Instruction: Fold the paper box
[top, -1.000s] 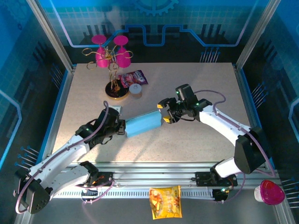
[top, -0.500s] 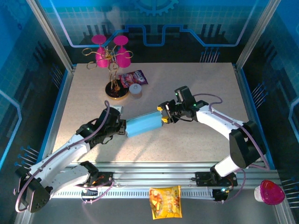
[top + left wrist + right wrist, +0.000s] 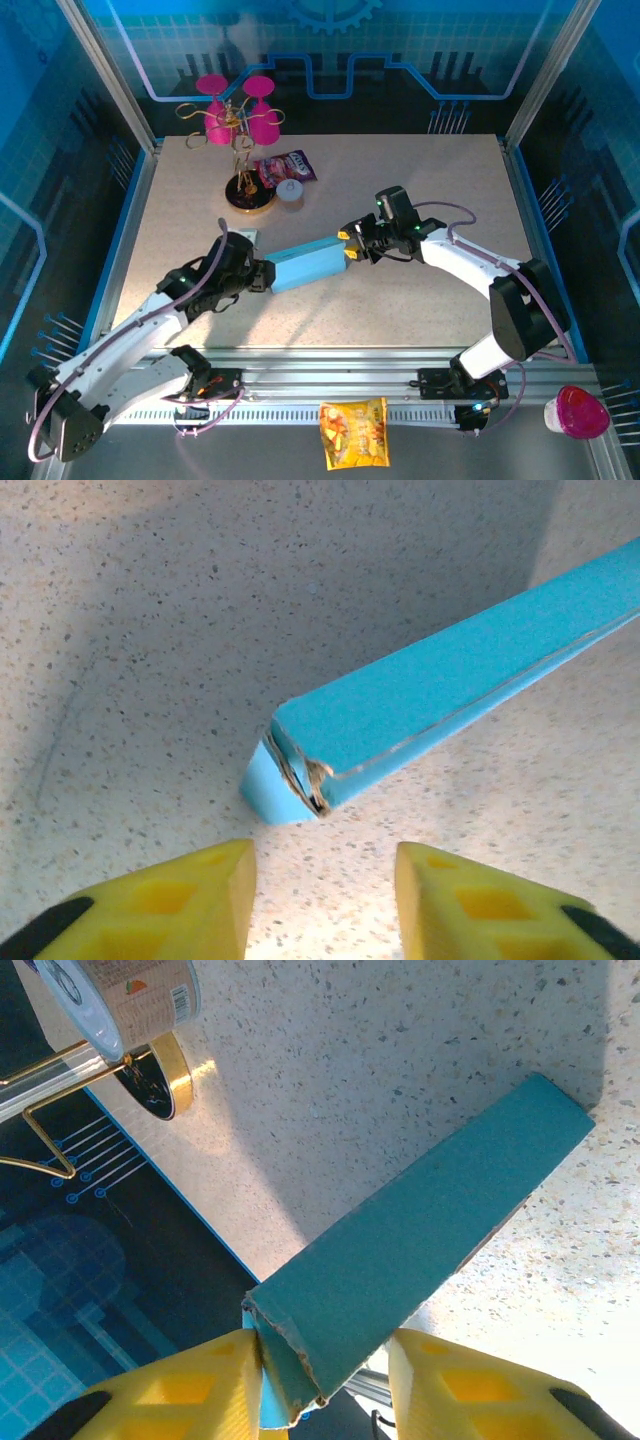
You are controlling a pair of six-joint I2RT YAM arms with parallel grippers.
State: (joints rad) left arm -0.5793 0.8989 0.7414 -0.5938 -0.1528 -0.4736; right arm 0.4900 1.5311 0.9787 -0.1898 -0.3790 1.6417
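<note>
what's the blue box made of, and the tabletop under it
The paper box looks like thin matte cardboard: light blue faces with a frayed, layered pale edge at its corner. The table looks like speckled stone or a laminate imitating it, beige with dark flecks and a slight sheen; which one is unclear.

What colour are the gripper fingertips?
Yellow fingertips, clearest in the left wrist view.
</note>
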